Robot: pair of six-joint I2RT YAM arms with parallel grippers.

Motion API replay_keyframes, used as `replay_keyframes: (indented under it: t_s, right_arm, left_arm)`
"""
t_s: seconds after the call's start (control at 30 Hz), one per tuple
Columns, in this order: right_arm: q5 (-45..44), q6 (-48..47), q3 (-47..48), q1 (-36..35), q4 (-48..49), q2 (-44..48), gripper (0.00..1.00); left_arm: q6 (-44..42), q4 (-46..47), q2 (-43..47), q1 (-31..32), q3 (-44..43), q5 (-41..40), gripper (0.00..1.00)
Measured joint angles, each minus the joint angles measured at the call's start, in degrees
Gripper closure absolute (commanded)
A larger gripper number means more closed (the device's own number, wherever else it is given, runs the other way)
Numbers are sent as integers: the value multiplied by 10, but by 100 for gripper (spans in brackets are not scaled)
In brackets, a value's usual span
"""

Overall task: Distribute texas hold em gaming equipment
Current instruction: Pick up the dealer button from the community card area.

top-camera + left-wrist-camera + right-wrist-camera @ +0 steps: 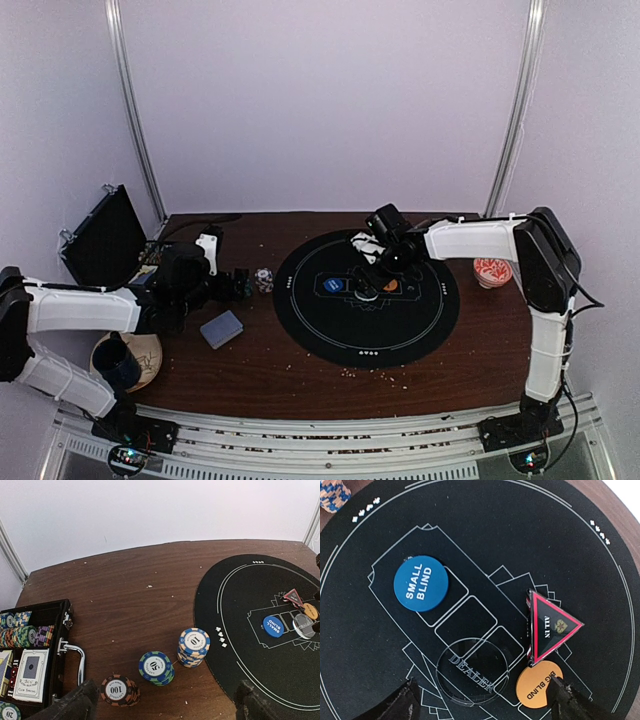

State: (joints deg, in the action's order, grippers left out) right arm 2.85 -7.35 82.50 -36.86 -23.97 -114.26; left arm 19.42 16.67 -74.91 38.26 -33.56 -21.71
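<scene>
Round blue SMALL BLIND disc [421, 583]

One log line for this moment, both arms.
left gripper: open, facing three chip stacks | right gripper: open, over clear DEALER disc | on mat: SMALL BLIND disc, BIG BLIND disc, ALL IN triangle

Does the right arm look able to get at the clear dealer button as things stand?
Likely yes: the right tool hangs just over the dealer button with jaws apart, nothing covering it, though the red triangle marker sits close.
</scene>
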Motion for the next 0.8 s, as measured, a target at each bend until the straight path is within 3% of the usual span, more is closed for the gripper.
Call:
replay_keyframes:
  t_s: [0.8]
  right_arm:
    - [45, -14, 0, 1, -24, -47, 22]
  left_arm:
    - [0, 0, -13, 0, 0, -6, 2]
